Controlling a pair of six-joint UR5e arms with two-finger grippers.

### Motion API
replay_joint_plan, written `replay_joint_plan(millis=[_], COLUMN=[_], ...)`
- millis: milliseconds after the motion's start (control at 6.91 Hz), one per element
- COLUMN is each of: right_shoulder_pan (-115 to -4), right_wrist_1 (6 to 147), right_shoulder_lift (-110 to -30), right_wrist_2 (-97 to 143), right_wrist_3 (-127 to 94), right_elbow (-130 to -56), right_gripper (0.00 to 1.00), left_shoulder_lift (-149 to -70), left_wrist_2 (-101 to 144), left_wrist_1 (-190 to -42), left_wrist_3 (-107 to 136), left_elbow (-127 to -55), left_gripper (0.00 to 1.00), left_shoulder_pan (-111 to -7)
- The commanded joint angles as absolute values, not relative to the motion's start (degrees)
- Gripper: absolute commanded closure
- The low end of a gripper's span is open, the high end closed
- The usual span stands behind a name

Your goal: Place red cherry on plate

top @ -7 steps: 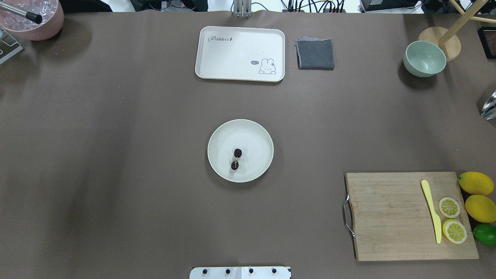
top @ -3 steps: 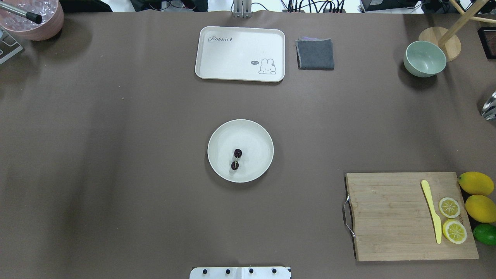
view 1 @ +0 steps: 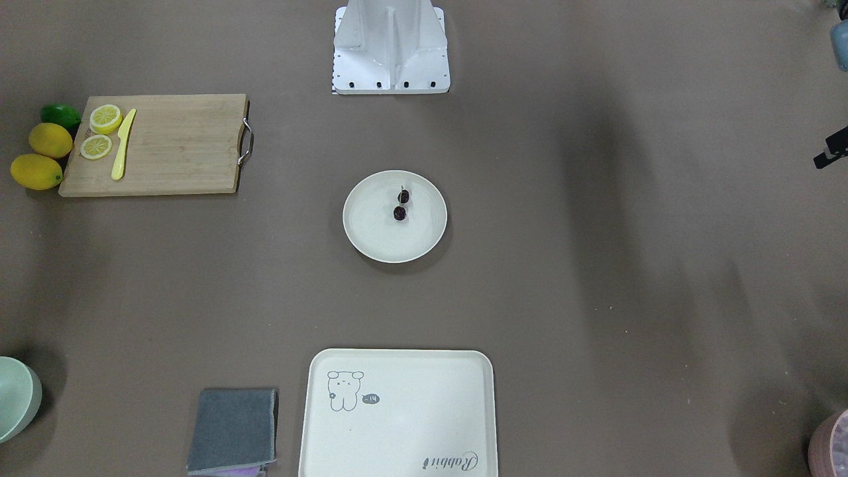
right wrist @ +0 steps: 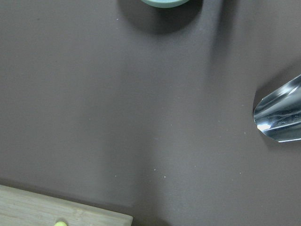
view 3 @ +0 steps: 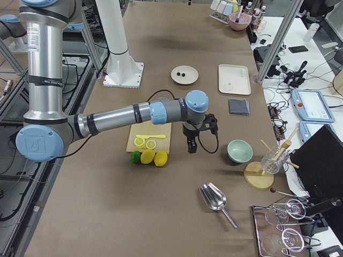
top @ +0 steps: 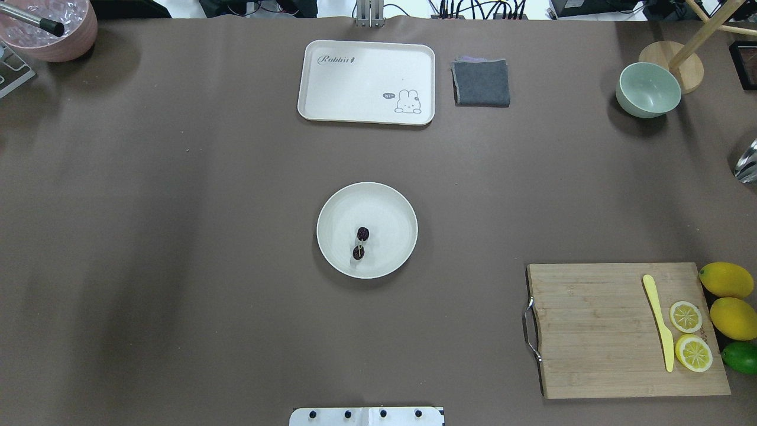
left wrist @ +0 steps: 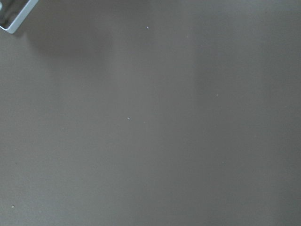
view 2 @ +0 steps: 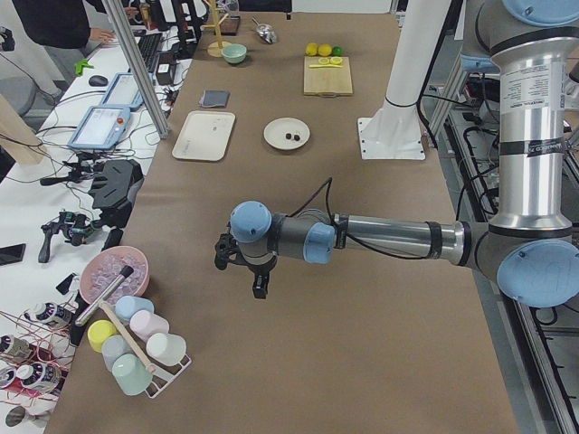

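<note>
The red cherry (top: 361, 242), a pair of tiny dark fruits on thin stems, lies inside the off-white round plate (top: 331, 207) at the table's middle. Both also show in the front view, cherry (view 1: 401, 205) on plate (view 1: 361, 232). My left gripper (view 2: 240, 276) hangs over bare table far off at the left end. My right gripper (view 3: 193, 144) hovers past the cutting board near the green bowl. Each shows only in a side view, so I cannot tell whether it is open or shut. Neither wrist view shows fingers.
A cream tray (top: 366, 83) and a folded grey cloth (top: 481, 83) lie at the far edge. A green bowl (top: 647, 89), a metal scoop (top: 746, 163) and a cutting board (top: 591, 331) with knife, lemon slices and whole lemons sit on the right. A pink bowl (top: 53, 35) is far left.
</note>
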State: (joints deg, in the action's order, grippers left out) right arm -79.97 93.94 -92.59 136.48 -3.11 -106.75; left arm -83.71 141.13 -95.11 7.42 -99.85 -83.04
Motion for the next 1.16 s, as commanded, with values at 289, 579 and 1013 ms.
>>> replay_joint_plan(millis=[289, 579, 1013], right_shoulder_pan=[-82.6, -86.8, -88.3], right_wrist_1=[94.2, 94.5, 94.5], right_shoulder_lift=[-91.9, -91.4, -91.4], right_wrist_2=[136.6, 136.1, 136.1], right_wrist_3=[-1.3, 4.8, 4.9], right_elbow=[-105.8, -101.4, -100.7], right_gripper=[0.0, 0.0, 0.0], left_shoulder_lift=[-82.7, -83.9, -85.5], left_wrist_2=[139.1, 135.4, 135.4], left_wrist_1=[-95.2, -95.8, -95.8], left_wrist_3=[7.4, 1.1, 0.5], left_elbow=[-99.6, -92.6, -89.3], left_gripper=[0.02, 0.02, 0.02], left_shoulder_pan=[-83.1, -83.9, -88.8])
